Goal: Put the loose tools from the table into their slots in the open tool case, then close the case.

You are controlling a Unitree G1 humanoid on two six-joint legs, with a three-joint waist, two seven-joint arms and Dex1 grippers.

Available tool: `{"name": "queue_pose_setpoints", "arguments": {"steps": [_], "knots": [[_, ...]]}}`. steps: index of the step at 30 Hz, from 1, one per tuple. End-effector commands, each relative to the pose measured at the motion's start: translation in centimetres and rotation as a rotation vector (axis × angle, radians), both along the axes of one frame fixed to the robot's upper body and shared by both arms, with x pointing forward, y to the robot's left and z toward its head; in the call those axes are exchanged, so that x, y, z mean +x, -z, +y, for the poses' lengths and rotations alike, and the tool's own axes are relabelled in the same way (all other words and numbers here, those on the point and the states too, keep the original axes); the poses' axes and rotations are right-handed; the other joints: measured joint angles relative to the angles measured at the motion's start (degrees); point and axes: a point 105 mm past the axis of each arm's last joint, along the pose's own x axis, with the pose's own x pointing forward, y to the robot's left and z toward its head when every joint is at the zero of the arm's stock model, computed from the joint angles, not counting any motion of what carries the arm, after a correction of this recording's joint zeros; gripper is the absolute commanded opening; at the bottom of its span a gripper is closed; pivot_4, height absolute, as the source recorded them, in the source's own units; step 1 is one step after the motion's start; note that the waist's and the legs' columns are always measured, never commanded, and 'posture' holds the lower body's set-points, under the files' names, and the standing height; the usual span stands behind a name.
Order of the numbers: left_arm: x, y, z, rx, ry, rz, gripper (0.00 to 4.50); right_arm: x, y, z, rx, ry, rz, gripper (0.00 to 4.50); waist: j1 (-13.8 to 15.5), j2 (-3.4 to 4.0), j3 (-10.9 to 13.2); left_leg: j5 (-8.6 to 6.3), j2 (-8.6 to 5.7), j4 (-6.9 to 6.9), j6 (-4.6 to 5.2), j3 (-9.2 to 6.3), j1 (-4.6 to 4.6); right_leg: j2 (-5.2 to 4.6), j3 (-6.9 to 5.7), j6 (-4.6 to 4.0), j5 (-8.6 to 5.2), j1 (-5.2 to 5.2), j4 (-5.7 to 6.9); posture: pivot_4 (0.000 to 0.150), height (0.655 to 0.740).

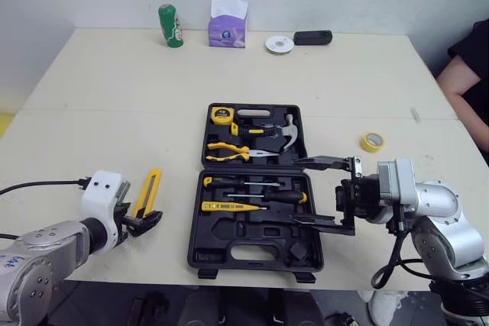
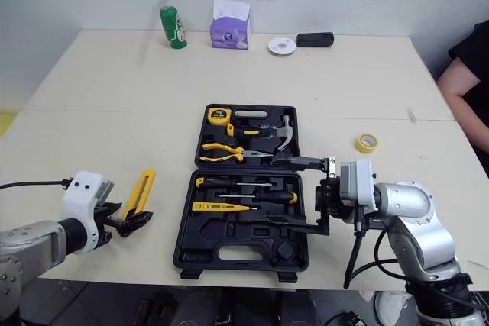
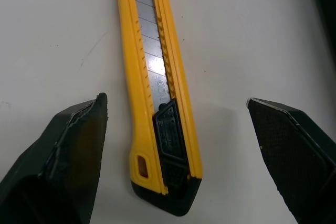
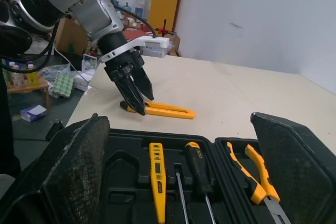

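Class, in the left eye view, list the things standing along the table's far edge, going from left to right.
green bottle → purple tissue box → round white disc → flat black device

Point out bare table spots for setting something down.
Widest bare stretch: between the bottle and tissue box at the back and the case. Also the table beyond the knife. Crowded: near edge, left tool over the knife, right tool at the case.
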Motion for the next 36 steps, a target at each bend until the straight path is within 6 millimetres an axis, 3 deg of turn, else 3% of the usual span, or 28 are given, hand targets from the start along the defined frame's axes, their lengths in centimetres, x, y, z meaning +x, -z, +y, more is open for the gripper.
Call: {"name": "queue_pose_setpoints", "arguments": {"steps": [1, 11, 14, 19, 22, 28, 36], "knots": [[0.1, 0.0, 0.1, 0.033, -0.043, -0.025, 4.47, -0.3, -0.5, -0.2, 0.001, -0.019, -0.013, 4.50, 0.0, -0.02, 0.0, 0.01, 0.00, 0.00, 0.02, -0.01, 0.00, 0.01, -0.01, 0.00, 0.00, 0.00, 0.01, 0.150, 0.7400], [0.4, 1.8, -0.1, 0.024, -0.053, 0.057, 4.47, -0.3, -0.3, -0.5, -0.014, 0.001, -0.015, 4.50, 0.4, 0.02, 0.0, 0.00, 0.00, 0.01, -0.03, -0.01, 0.07, 0.00, -0.01, -0.01, 0.00, 0.05, 0.04, 0.150, 0.7400], [0.4, 2.0, 0.0, 0.021, -0.054, 0.065, 3.64, -0.3, -0.3, -0.6, -0.015, 0.014, -0.017, 4.50, 0.6, 0.07, -0.1, -0.02, 0.00, -0.01, -0.06, 0.00, 0.09, 0.00, 0.00, -0.02, -0.01, 0.04, 0.05, 0.150, 0.7400], [0.7, 2.5, 0.2, 0.021, -0.054, 0.095, 1.36, -0.3, -0.2, -0.8, -0.017, 0.030, -0.020, 4.50, 1.1, 0.11, -0.1, -0.02, 0.00, -0.02, -0.07, 0.00, 0.09, 0.00, 0.00, -0.02, -0.01, 0.05, 0.02, 0.150, 0.7400], [0.8, 2.4, 0.3, 0.026, -0.053, 0.098, 1.27, -0.3, -0.1, -0.9, -0.019, 0.038, -0.021, 4.50, 1.3, 0.14, -0.1, -0.03, 0.00, -0.03, -0.08, 0.01, 0.09, -0.01, 0.00, -0.02, -0.01, 0.05, 0.01, 0.150, 0.7400], [3.2, -1.5, -0.5, 0.020, 0.082, -0.106, 1.27, -0.3, 0.0, -1.4, -0.026, 0.065, -0.020, 4.50, 1.4, 0.16, -0.1, -0.01, 0.00, -0.04, -0.13, -0.03, 0.06, 0.00, -0.04, -0.04, -0.01, 0.03, 0.01, 0.150, 0.7400], [3.3, -7.0, -4.1, 0.084, 0.678, -0.394, 1.27, -0.2, 0.3, -3.1, -0.057, 0.147, -0.009, 4.50, 1.0, 0.04, 0.0, -0.03, 0.01, -0.21, -0.02, 0.06, -0.11, 0.02, -0.04, -0.08, -0.01, -0.10, -0.33, 0.150, 0.7400]]}}
